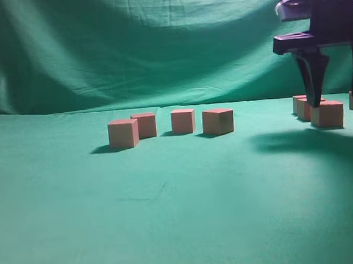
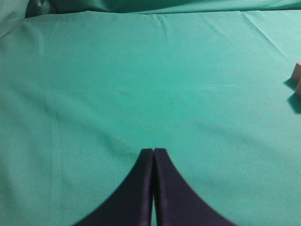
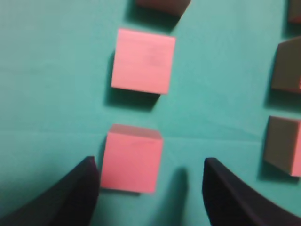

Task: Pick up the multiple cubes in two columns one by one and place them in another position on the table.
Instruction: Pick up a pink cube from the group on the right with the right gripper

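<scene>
The cubes lie in two groups on the table [image 1: 171,218]. Four of them stand in a loose row near the middle of the tabletop, toward its back edge: the left cube [image 1: 123,134], the second cube [image 1: 145,124], the third cube [image 1: 183,121] and the fourth cube [image 1: 218,121]. I judge these are already placed. The others are still in their two columns near the right edge, so several remain to move.

The right gripper [image 3: 148,176] hangs over the front cube [image 3: 130,159] of the near column. Its fingers are spread wide, one on each side of this cube, and they do not pinch it yet. The next cube [image 3: 142,61] is just behind it.

The left gripper [image 2: 153,151] is over bare cloth, well apart from the cubes. Its fingers are pressed together and hold nothing.
</scene>
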